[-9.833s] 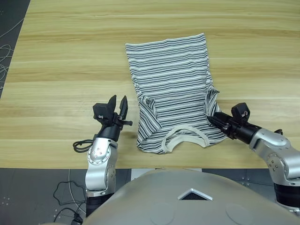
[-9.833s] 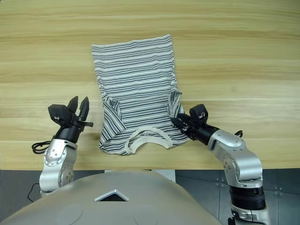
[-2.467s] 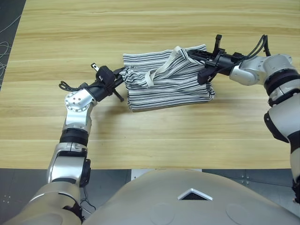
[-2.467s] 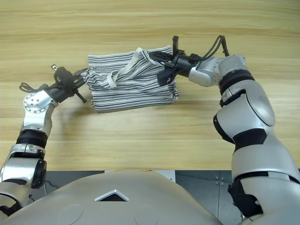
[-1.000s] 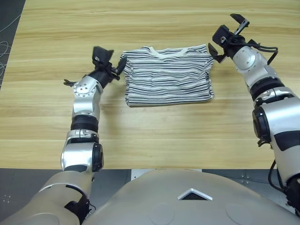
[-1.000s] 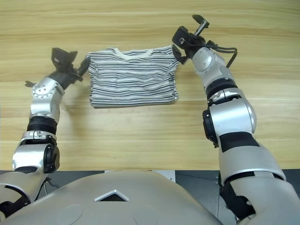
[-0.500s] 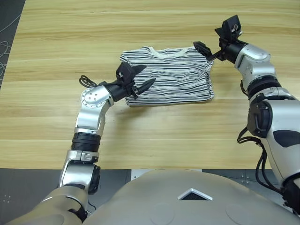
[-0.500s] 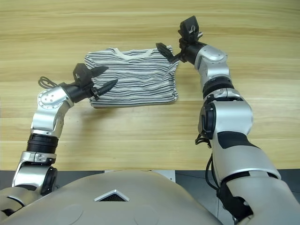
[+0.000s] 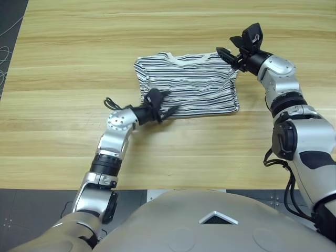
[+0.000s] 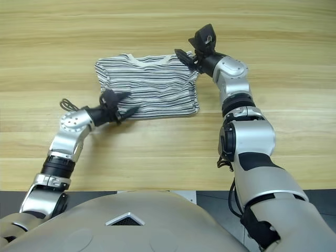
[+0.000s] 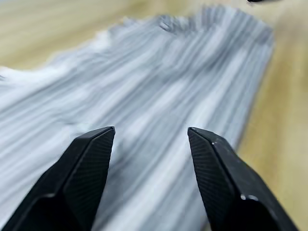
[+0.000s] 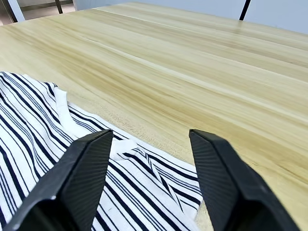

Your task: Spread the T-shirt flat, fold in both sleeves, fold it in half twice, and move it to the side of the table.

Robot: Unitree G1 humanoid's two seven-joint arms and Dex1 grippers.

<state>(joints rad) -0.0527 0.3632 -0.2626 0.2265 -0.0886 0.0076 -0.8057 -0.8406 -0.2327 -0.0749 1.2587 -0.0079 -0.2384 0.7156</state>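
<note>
Left eye view: left tool [image 9: 171, 102] spread wide at near edge of folded shirt [image 9: 191, 84]; right tool [image 9: 227, 46] wide at its far corner.

Table [image 9: 79, 42], wooden: one is counted.
T-shirt [image 9: 189, 84], striped: one is counted; no second garment is listed.
Grippers: two are counted, one left gripper [image 9: 169, 102] and one right gripper [image 9: 227, 45].
Fingers [image 11: 86, 168]: two are counted on each gripper, four in all.
Cables [image 9: 5, 52] on the floor beside the table: a few thin strands are noted, and an exact count cannot be made.
</note>
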